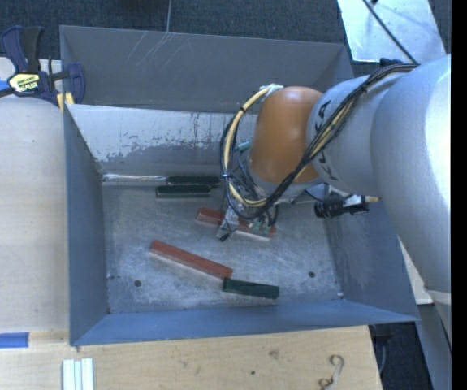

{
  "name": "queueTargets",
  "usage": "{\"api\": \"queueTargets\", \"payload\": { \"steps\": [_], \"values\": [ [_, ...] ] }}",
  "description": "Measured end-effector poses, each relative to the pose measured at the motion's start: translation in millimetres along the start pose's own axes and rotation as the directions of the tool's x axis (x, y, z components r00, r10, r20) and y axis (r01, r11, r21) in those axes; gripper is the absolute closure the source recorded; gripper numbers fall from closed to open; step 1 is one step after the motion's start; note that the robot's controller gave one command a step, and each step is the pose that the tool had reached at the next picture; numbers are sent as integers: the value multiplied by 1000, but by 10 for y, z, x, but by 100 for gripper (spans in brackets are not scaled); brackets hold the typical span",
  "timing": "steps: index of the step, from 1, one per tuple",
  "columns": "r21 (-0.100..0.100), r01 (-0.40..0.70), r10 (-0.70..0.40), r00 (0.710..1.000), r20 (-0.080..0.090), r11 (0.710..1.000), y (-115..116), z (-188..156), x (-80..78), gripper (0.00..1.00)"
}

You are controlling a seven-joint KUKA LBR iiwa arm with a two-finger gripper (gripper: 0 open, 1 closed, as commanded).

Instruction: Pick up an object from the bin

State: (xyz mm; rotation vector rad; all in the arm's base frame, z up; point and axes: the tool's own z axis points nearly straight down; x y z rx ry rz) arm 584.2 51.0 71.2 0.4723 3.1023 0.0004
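The arm appears to be at the reaching or grasping step. The gripper (pixel 231 231) is low over the floor of the bin (pixel 87 242), about the middle and a little toward the far side, and nothing can be seen lifted. One reddish-brown block (pixel 209 215) lies right by it, its middle hidden by the gripper and its ends showing on the left and right. This is likely the thing to pick.

Whether the gripper is apart or together cannot be told, because the wrist and its hardware hide the tip.

The next move probably calls for a firm closure on that block, then a straight lift clear of the walls.

The arm comes in from the right, its pale link sloping down into the bin. The orange cover (pixel 286 132) sits above the wrist, with looped cables (pixel 235 149) round it, and the tool points down and slightly left.

Well apart, nearer the front, lies a long red-brown strip (pixel 189 259) ending in a dark green block (pixel 251 288). A dark bar (pixel 188 188) rests by the far wall.
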Motion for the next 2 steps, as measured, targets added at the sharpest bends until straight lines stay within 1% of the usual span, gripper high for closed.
{"api": "queueTargets", "payload": {
  "steps": [1,2],
  "values": [
    [-1,2,-2,1000,2,1000,1,-119,-11,100],
    [-3,4,-4,1000,7,1000,3,-1175,-44,100]
  ]
}}
